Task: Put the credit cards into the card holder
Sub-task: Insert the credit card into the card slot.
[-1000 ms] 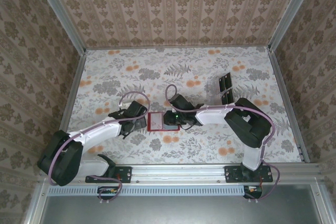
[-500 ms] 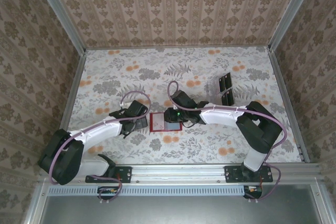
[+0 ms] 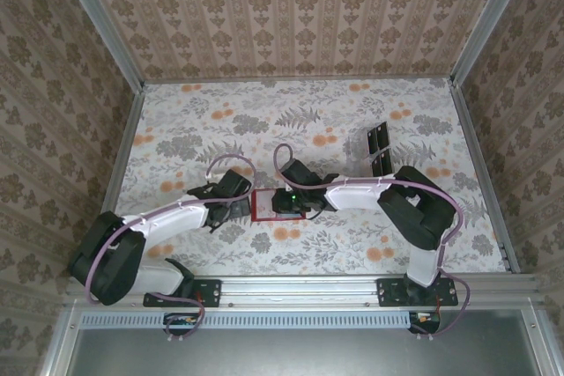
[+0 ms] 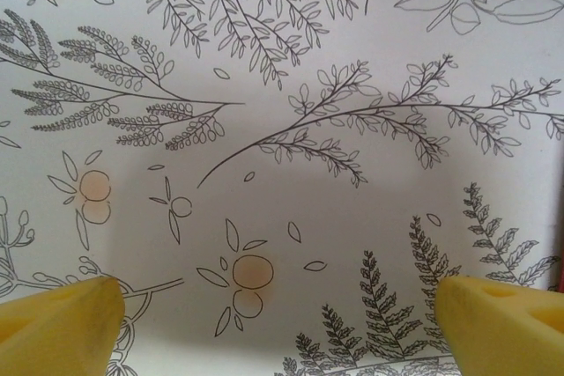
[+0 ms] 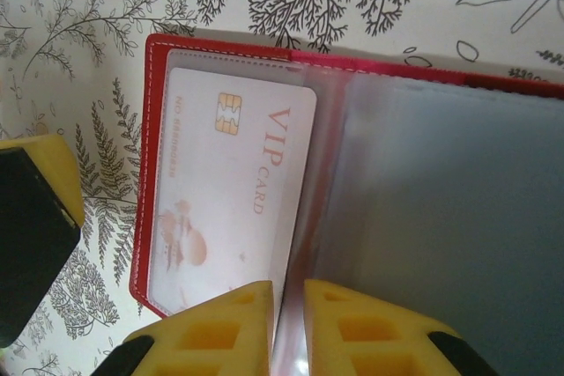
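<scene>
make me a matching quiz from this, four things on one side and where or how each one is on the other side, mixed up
Things
1 left hand
2 right hand
3 VIP card
4 black-panelled rack

States
a tucked inside the red card holder
b fingers wide apart over bare tablecloth
c standing far back on the right
d almost shut over the clear pages of that holder

Pairs: 1-b, 2-d, 3-a, 4-c
</scene>
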Controlling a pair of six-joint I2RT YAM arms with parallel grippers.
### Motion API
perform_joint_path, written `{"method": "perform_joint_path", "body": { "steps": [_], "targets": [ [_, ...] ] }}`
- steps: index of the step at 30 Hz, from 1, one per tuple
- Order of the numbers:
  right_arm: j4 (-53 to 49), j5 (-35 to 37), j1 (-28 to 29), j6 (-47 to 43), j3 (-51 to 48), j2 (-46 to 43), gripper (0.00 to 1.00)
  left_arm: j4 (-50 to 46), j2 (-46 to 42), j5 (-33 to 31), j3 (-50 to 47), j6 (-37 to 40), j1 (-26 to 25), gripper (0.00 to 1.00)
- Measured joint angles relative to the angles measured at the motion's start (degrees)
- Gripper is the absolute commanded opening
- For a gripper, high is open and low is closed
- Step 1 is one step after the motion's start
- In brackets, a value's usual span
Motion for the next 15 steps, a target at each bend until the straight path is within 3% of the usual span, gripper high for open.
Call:
{"method": "perform_joint_path", "body": {
  "steps": [15],
  "targets": [
    [1.95, -1.42, 0.66, 0.46, 0.55, 1.42, 0.14, 0.68, 0.59, 0.17, -0.76, -0.09, -0.31, 1.00]
  ]
}}
